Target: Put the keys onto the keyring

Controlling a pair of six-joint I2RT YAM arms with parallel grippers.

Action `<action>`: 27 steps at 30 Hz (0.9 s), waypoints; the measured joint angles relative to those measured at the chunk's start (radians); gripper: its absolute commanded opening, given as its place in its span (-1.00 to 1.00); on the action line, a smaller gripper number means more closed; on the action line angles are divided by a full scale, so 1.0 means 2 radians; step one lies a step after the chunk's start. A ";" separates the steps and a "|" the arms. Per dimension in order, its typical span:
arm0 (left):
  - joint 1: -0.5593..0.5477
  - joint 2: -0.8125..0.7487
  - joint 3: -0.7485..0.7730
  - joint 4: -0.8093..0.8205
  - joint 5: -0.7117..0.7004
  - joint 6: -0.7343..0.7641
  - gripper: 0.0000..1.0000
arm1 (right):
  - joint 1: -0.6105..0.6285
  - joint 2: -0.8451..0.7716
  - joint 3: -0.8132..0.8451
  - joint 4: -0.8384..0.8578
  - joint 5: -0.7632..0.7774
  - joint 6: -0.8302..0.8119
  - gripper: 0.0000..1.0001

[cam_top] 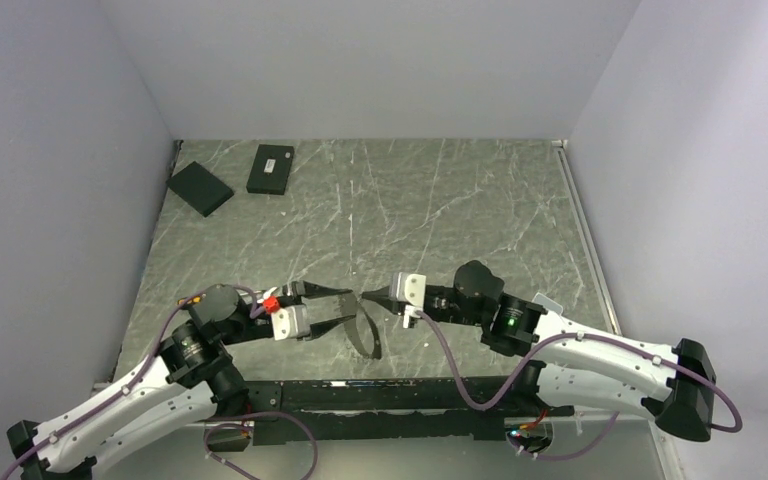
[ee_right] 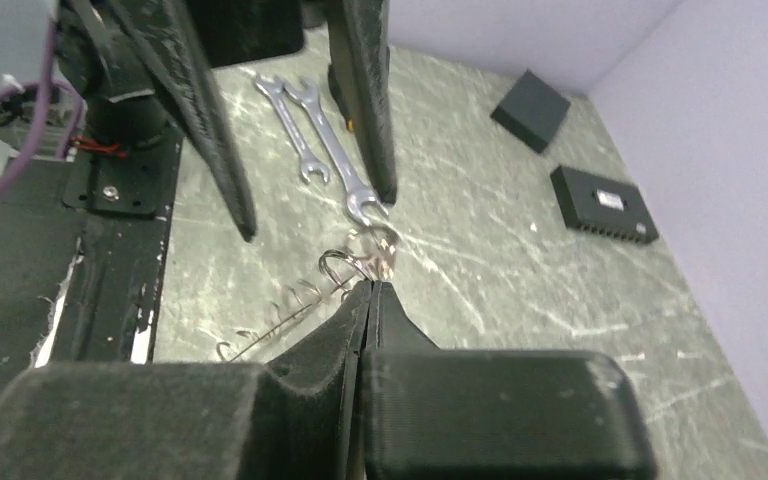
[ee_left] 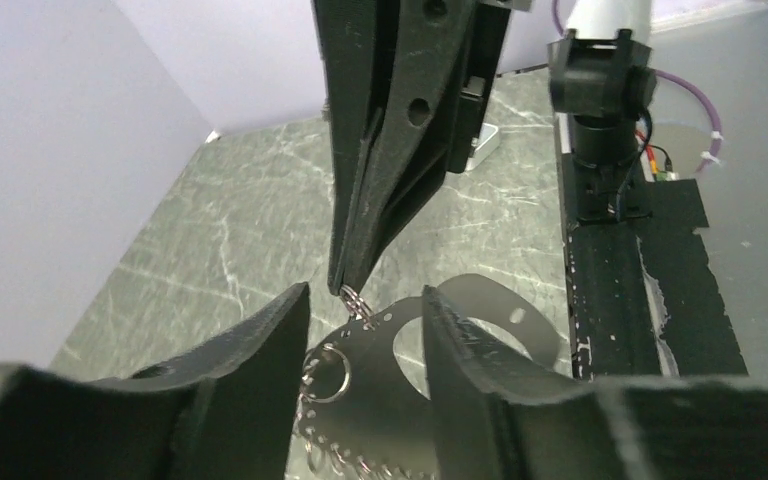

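Note:
My right gripper (ee_right: 371, 285) is shut, its tips pinching a small silver ring (ee_left: 355, 298) at the top of the keyring (ee_left: 360, 400). The keyring hangs above the table as a dark flat hoop with a large cut-out. Small grey rings (ee_left: 325, 455) fringe its lower rim. From the right wrist it shows edge-on as a thin wire with little hooks (ee_right: 280, 315). My left gripper (ee_left: 365, 300) is open, both fingertips in front of the hanging keyring and touching neither side. From above, both grippers (cam_top: 352, 308) (cam_top: 368, 298) meet tip to tip at the table's middle front.
Two silver wrenches (ee_right: 320, 140) lie on the table under the left gripper. Two black boxes (cam_top: 200, 187) (cam_top: 271, 168) sit at the far left corner. A black rail (cam_top: 390, 395) runs along the near edge. Walls close in the left, back and right.

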 measured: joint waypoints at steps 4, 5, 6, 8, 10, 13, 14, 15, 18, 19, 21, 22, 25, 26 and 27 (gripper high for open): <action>0.000 -0.009 0.000 -0.010 -0.042 -0.025 0.06 | 0.000 0.022 0.015 -0.022 0.046 0.020 -1.00; 0.000 -0.010 0.001 -0.012 -0.052 -0.033 0.04 | 0.000 0.034 0.026 -0.032 0.062 0.029 -1.00; 0.000 -0.010 0.003 -0.015 -0.062 -0.042 0.02 | 0.000 0.047 0.040 -0.044 0.076 0.039 -1.00; 0.000 -0.010 0.006 -0.025 -0.075 -0.056 -0.05 | 0.000 0.076 0.074 -0.071 0.109 0.060 -1.00; 0.000 -0.010 0.006 -0.034 -0.086 -0.068 -0.07 | 0.000 0.090 0.091 -0.084 0.123 0.072 -1.00; 0.000 -0.009 0.003 -0.039 -0.108 -0.087 -0.12 | 0.000 0.107 0.115 -0.111 0.150 0.087 -1.00; 0.000 -0.009 0.000 -0.038 -0.117 -0.092 -0.15 | 0.000 0.114 0.125 -0.125 0.161 0.092 -1.00; 0.000 -0.008 -0.004 -0.038 -0.124 -0.098 -0.19 | 0.000 0.120 0.133 -0.136 0.168 0.095 -1.00; 0.000 0.008 -0.018 -0.035 -0.157 -0.113 -0.23 | -0.001 0.131 0.147 -0.163 0.181 0.095 -1.00; 0.000 0.016 -0.020 -0.035 -0.163 -0.114 -0.25 | -0.001 0.132 0.147 -0.170 0.182 0.092 -1.00; 0.000 0.033 -0.021 -0.035 -0.171 -0.115 -0.30 | 0.000 0.132 0.146 -0.183 0.182 0.078 -1.00; 0.000 0.041 -0.021 -0.035 -0.174 -0.114 -0.32 | 0.002 0.131 0.146 -0.187 0.182 0.070 -1.00; 0.000 0.054 -0.012 -0.046 -0.176 -0.107 -0.34 | 0.008 0.127 0.137 -0.188 0.190 0.046 -1.00; 0.000 0.058 -0.003 -0.054 -0.177 -0.102 -0.33 | 0.010 0.126 0.134 -0.188 0.193 0.039 -1.00; 0.000 0.061 0.005 -0.057 -0.177 -0.098 -0.33 | 0.011 0.125 0.131 -0.187 0.196 0.034 -1.00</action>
